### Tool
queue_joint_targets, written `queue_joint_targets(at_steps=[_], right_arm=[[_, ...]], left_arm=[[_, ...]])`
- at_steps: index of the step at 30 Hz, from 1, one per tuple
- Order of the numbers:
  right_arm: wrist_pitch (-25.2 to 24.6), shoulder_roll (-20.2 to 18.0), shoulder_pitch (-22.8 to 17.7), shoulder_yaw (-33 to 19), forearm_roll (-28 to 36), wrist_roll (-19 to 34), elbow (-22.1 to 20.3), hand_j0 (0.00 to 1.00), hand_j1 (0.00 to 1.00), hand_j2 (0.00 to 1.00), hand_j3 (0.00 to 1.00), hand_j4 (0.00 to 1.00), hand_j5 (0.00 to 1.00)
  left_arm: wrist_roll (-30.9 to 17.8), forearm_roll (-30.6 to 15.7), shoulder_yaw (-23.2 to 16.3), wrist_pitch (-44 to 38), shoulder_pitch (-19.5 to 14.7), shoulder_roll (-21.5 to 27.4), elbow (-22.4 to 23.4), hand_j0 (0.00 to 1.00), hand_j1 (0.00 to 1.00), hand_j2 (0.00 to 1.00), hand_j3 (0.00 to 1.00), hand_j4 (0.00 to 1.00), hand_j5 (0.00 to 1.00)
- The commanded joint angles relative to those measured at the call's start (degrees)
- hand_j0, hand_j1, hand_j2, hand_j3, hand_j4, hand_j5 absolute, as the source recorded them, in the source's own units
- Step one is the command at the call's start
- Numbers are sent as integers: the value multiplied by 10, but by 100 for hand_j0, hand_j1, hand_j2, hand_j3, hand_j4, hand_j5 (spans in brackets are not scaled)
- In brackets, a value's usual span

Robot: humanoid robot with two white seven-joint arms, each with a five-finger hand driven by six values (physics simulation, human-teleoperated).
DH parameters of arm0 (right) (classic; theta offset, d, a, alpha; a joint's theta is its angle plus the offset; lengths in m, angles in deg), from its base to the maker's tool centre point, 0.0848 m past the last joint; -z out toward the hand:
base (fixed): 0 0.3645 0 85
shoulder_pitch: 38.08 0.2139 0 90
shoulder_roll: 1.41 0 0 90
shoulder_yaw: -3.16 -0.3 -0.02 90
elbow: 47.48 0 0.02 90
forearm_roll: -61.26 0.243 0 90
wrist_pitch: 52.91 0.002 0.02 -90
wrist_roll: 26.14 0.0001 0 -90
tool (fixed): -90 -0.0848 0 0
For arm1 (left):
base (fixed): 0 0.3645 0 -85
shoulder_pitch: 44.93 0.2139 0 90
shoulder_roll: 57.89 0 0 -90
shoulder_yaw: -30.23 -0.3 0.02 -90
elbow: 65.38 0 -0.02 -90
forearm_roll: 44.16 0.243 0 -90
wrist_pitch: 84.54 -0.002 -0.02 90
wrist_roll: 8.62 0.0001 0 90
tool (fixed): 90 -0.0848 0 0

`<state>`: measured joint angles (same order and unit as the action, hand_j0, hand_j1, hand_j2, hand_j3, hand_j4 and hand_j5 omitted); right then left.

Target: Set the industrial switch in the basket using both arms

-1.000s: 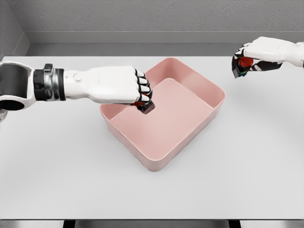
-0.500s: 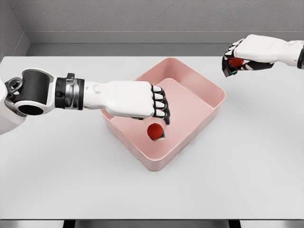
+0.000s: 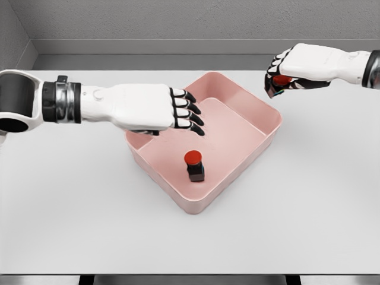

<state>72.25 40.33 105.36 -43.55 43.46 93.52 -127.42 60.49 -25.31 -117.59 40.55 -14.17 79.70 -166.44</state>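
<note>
A pink basket (image 3: 270, 116) sits mid-table. Inside it, near the front, an industrial switch (image 3: 194, 165) with a red button on a dark body stands upright. My left hand (image 3: 187, 116) hovers over the basket's left part with fingers spread and nothing in them. My right hand (image 3: 280, 77) is above the table just past the basket's right corner, curled around a second switch (image 3: 281, 81) whose red button shows between the fingers.
The white table (image 3: 77, 208) ends at a grey wall behind and a front edge at the bottom of the view.
The left hand let go of its switch, which dropped and now stands in the basket; the hand drew back to the left. The right hand moved left toward the basket with its switch.
</note>
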Motion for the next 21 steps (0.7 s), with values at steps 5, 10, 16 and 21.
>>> queue_joint_targets(at_steps=[5,10,16,21], right_arm=[[-2,7,2,2,3,1,-15,48,48,48,48,48,48],[-2,26,2,7,3,2,-29,48,48,48,48,48,48],[-2,60,5,29,3,4,-32,48,48,48,48,48,48],[-2,81,7,40,1,5,-32,48,48,48,48,48,48]], left_arm=[[8,-90,-18,-1,9,148,0,100,100,100,100,100,100],[8,-90,-18,-1,18,164,0,100,100,100,100,100,100],[9,-90,-17,-1,18,163,0,100,100,100,100,100,100],[9,-90,-17,-1,18,164,1,100,100,100,100,100,100]])
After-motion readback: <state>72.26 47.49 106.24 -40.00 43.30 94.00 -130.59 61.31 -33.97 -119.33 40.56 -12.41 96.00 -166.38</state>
